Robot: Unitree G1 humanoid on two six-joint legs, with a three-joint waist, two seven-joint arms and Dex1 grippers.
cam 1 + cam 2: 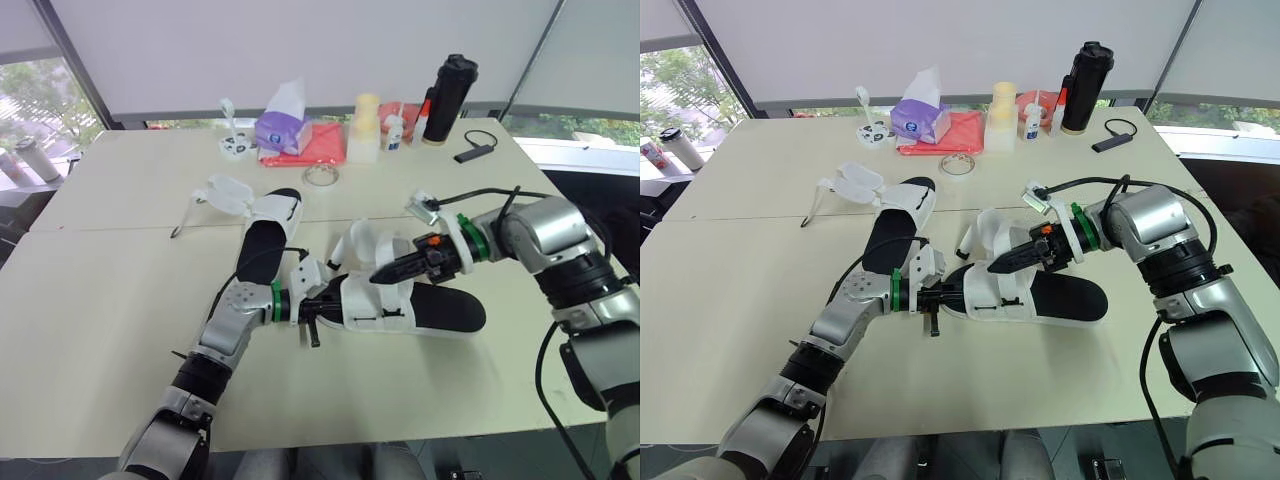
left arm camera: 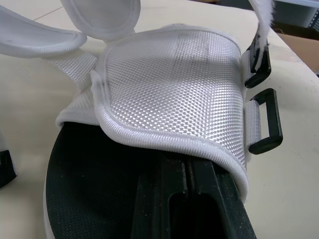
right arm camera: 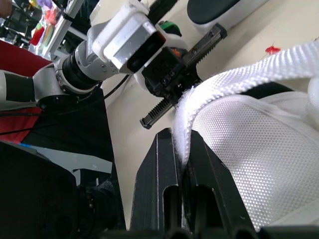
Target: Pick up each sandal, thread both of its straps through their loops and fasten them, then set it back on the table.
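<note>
A black-soled sandal [image 1: 440, 308] with white woven straps lies in the middle of the table [image 1: 100, 300]. My left gripper [image 1: 322, 306] is at its toe end, fingers [image 2: 164, 199] shut together on the sandal under the white front band [image 2: 174, 94]. Two black loops [image 2: 264, 122] hang at the band's side, one of them empty. My right gripper [image 1: 384, 271] is shut on the edge of a white strap [image 3: 234, 82], lifted above the sandal. The second sandal [image 1: 268, 228] lies farther back to the left, its straps [image 1: 225, 192] spread open.
Along the far edge stand a purple tissue box [image 1: 283, 125], a red cloth [image 1: 312, 148], a pale bottle [image 1: 366, 130] and a black flask [image 1: 448, 98]. A clear tape ring [image 1: 322, 176] and a small black device [image 1: 472, 153] lie nearer.
</note>
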